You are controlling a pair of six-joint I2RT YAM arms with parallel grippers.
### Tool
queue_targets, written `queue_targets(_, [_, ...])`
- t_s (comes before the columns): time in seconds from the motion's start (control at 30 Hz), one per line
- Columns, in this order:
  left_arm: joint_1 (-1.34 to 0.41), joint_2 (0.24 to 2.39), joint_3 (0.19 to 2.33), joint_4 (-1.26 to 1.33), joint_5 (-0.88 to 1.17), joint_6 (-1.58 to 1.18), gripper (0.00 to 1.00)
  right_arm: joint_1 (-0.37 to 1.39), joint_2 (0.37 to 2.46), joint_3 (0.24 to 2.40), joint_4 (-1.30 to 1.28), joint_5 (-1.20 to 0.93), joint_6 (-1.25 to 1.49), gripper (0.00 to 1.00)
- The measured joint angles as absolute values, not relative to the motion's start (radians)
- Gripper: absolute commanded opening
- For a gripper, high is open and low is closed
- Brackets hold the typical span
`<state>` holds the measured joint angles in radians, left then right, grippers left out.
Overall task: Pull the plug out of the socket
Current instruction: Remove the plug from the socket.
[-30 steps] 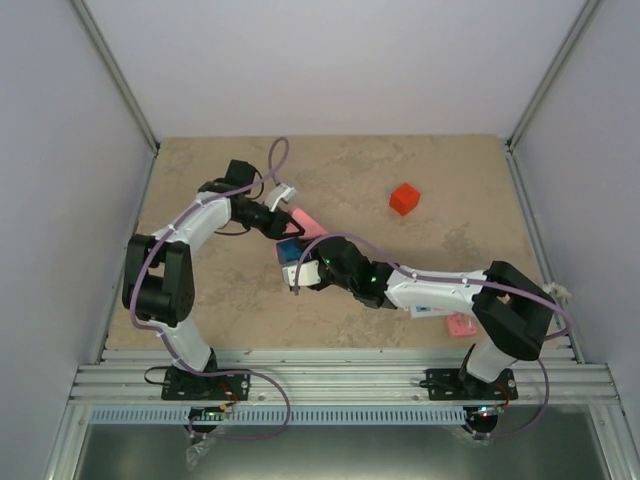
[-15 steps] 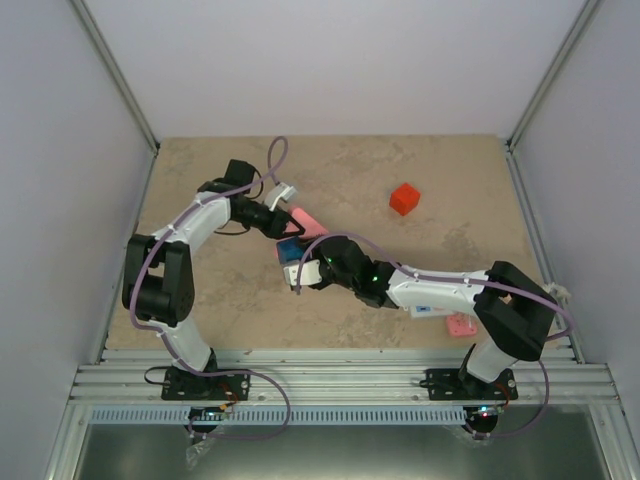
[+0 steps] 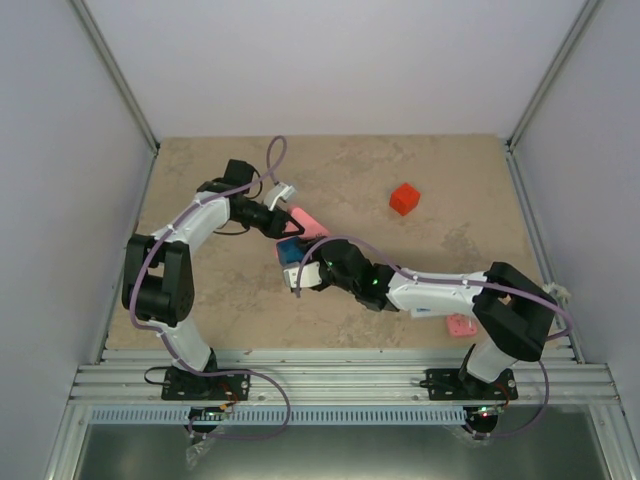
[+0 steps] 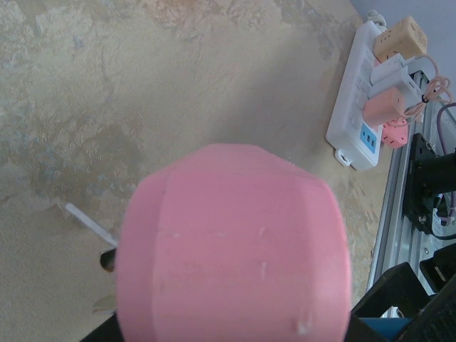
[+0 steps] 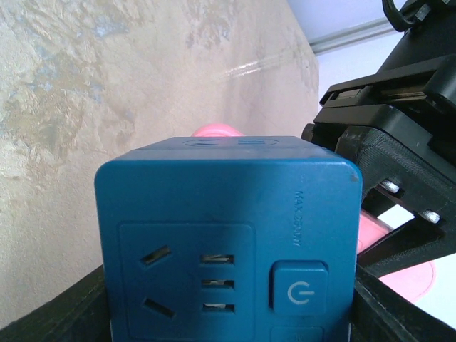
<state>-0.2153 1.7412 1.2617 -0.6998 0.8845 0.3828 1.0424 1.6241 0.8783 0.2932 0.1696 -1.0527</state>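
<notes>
The left gripper (image 3: 289,213) is clenched on the pink plug (image 3: 307,222). The right gripper (image 3: 298,266) grasps the blue socket cube (image 3: 290,249) by its sides. Plug and cube are held touching, left of the worktop (image 3: 400,165) centre. Pin seating cannot be determined. A white power strip (image 4: 354,107) lies near the front right corner. A red block (image 3: 404,198) sits toward the far edge.
</notes>
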Motion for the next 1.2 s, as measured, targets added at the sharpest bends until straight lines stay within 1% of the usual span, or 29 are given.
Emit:
queue_targets(0.37, [-0.211, 1.719, 1.256, -0.698, 0.873, 0.352, 0.0, 1.036, 1.625, 1.019, 0.051, 0.13, -1.014, 0.03])
queue_targets(0.6, [-0.212, 1.719, 1.251, -0.698, 0.867, 0.336, 0.0, 1.034, 1.63, 1.044, 0.005, 0.128, -1.01, 0.01])
queue_targets(0.7, [-0.212, 1.719, 1.251, -0.696, 0.867, 0.342, 0.0, 1.035, 1.63, 1.018, 0.05, 0.141, -1.018, 0.01])
queue_targets(0.97, [-0.211, 1.719, 1.251, -0.693, 0.882, 0.353, 0.0, 1.039, 1.607, 0.871, 0.292, 0.161, -1.082, 0.01])
queue_targets(1.2, [-0.211, 1.719, 1.251, -0.685, 0.894, 0.366, 0.0, 1.041, 1.606, 0.834, 0.367, 0.167, -1.112, 0.0])
